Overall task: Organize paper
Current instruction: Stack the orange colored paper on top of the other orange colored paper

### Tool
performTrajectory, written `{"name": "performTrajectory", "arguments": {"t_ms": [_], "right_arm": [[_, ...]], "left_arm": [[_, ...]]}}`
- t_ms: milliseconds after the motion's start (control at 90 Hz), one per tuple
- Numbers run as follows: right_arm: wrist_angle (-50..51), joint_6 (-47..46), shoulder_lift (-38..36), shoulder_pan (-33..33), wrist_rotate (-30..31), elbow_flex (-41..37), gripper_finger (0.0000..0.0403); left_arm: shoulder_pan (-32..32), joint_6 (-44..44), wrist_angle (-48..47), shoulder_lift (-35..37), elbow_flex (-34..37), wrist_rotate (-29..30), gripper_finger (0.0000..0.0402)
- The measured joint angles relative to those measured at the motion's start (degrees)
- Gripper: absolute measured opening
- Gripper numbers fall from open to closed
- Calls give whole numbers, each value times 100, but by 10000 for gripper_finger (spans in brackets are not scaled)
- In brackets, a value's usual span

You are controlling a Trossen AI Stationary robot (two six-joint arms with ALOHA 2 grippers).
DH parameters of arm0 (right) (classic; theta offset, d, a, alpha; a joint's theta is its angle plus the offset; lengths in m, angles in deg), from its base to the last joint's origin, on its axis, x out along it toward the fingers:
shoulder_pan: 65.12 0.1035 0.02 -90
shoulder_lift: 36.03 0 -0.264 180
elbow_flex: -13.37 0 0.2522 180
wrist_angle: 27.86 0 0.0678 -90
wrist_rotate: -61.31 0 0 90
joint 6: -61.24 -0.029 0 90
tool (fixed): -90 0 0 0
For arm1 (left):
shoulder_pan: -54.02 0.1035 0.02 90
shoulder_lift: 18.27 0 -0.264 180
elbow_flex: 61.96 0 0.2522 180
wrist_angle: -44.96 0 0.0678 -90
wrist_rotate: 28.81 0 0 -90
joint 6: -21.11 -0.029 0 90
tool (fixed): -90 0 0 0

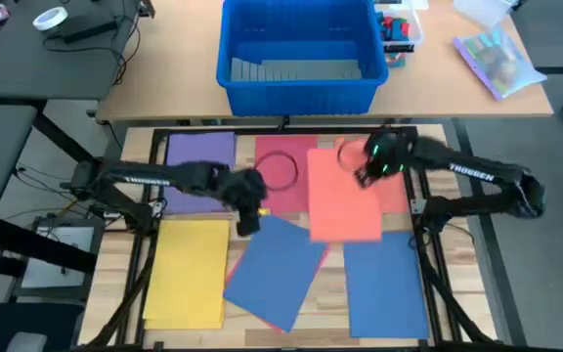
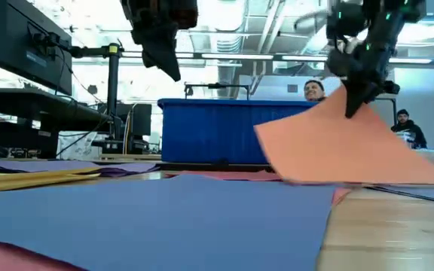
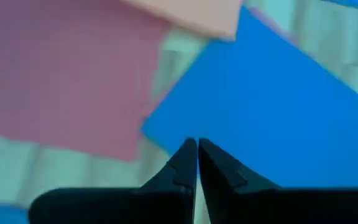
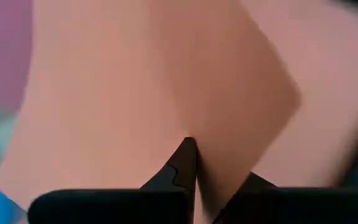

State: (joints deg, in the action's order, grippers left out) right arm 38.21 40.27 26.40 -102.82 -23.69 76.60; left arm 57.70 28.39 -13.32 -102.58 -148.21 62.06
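A robotics lab: black rig frame point(image 1: 135, 249), workbenches point(image 1: 164, 103), ceiling ducts and strip lights point(image 2: 232, 30).

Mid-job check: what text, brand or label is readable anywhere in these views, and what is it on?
"TROSSEN" on the right arm: white lettering, only roughly legible.
White lettering on the left arm: too blurred to read.
The orange sheet held by the right pincer, the blue bin and the other sheets: no text visible.
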Motion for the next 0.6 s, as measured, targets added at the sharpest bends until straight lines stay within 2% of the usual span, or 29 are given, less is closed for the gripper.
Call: {"name": "performTrajectory", "arguments": {"t_ms": [111,211,344,600], "right_arm": [[-30,1093,301,-1321,-189,9,0],[-40,1865,588,-1850,-231,9,0],[-92,2264,746,-1616,-200,3,0],[-722,2690,1039,-1117,855,-9,0]], "left_arm": [[510,-700,-232,130,-2,6,0],[930,-1309,-461,107,0,8,0],[1414,-2003,-566,98,0,7,0],[2120,-2986,-543,92,0,1,0]]}}
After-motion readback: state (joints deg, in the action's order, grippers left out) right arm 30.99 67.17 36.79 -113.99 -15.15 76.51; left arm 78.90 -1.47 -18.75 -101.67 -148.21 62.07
